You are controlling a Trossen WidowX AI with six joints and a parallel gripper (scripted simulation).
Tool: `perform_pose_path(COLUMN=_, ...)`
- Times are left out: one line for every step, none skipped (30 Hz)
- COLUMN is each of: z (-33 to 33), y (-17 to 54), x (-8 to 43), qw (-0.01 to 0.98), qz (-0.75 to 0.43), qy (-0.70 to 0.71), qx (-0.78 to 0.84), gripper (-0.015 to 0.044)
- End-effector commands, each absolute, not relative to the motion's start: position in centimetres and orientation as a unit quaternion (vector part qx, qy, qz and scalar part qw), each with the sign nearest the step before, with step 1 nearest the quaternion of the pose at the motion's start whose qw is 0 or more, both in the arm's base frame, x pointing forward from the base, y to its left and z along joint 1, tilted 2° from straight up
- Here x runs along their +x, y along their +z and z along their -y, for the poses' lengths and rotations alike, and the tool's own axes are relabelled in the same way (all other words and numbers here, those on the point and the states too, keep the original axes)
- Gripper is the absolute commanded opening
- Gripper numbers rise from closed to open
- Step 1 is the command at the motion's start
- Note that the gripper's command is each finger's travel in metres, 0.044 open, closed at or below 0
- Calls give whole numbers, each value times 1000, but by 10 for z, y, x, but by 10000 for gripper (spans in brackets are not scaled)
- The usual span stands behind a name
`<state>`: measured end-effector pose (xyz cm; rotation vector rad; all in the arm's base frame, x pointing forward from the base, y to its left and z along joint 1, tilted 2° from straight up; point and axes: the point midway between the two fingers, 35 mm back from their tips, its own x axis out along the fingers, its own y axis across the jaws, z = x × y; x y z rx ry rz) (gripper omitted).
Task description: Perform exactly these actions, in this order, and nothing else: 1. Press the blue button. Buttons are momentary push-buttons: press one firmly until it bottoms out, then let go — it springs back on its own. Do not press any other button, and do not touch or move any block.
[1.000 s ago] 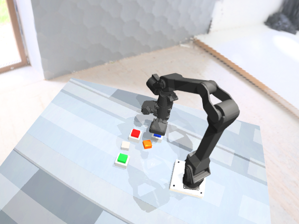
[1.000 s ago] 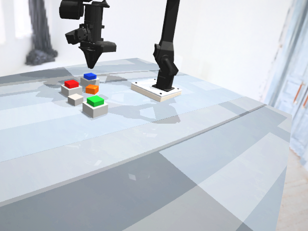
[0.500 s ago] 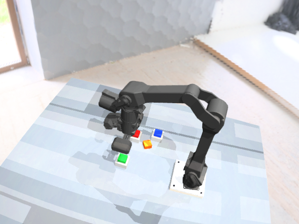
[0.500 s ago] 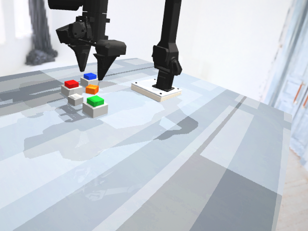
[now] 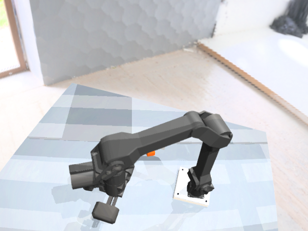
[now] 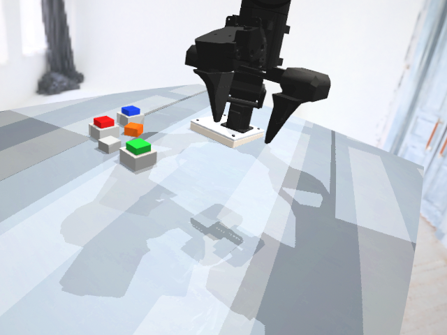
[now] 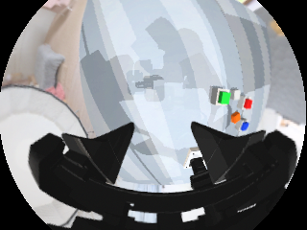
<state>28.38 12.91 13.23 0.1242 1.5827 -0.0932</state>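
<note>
1. Gripper [image 6: 242, 130]: fingers spread wide, tips pointing down, nothing between them. In the exterior view it hangs high above the table [image 6: 325, 216], close to the camera, well apart from the button cluster.
2. Blue button [image 6: 130, 110]: cap sits on its grey housing at the far end of the cluster, on the left of the exterior view. Nothing touches it. Whether the cap stands at full height cannot be judged.
3. Red button [image 6: 103, 121]: left of the blue button and slightly nearer, on its own grey housing.
4. Orange block [image 6: 133, 128]: just near of the blue button, between the red and green buttons. Whether it touches the blue housing cannot be told.
5. White block [image 6: 109, 144]: near the red button, left of the green one.
6. Green button [image 6: 138, 146]: nearest member of the cluster.
7. Wrist view: both fingertips frame bare table; the cluster shows small at right, green button [image 7: 224, 98] uppermost, blue button [image 7: 245, 126] lowest.
8. Top view: arm reaches to the near left of its base plate [image 5: 180, 184]; the arm hides most of the cluster, only a sliver of the orange block [image 5: 150, 153] shows.
</note>
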Motion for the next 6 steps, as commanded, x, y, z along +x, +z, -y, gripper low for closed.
perform_pose_path(z=-162, y=141, x=272, qw=701, qz=-710, qy=-41, qx=60, gripper=400)
perform_pose_path(z=-162, y=141, x=272, qw=701, qz=-710, qy=-41, qx=60, gripper=400)
perform_pose_path(z=-162, y=141, x=272, qw=701, qz=-710, qy=-41, qx=60, gripper=400)
perform_pose_path(z=-162, y=141, x=272, qw=701, qz=-710, qy=-41, qx=60, gripper=400)
perform_pose_path(z=-162, y=141, x=272, qw=701, qz=-710, qy=-41, qx=60, gripper=400)
perform_pose_path(z=-162, y=141, x=272, qw=701, qz=-710, qy=-41, qx=60, gripper=400)
